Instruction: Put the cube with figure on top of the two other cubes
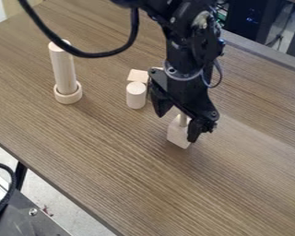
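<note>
The gripper [177, 127] hangs right of the table's centre with its two fingers spread apart. Below and between them stands a pale wooden cube [178, 135] with a small peg-like figure [183, 120] on top. The right fingertip overlaps the cube's right side in the view; whether it touches cannot be told. Up and to the left, another light wooden block [138, 76] lies behind a short cylinder, and a sliver of pale wood shows beside it at the arm's edge. The arm hides much of that spot, so how these blocks are arranged is unclear.
A short wooden cylinder [136, 95] stands left of the gripper. Farther left, a tall wooden rod [63, 69] stands in a round ring [68, 95]. A black cable loops over the upper left of the wooden table [101, 152]. The table's front edge runs diagonally at lower left.
</note>
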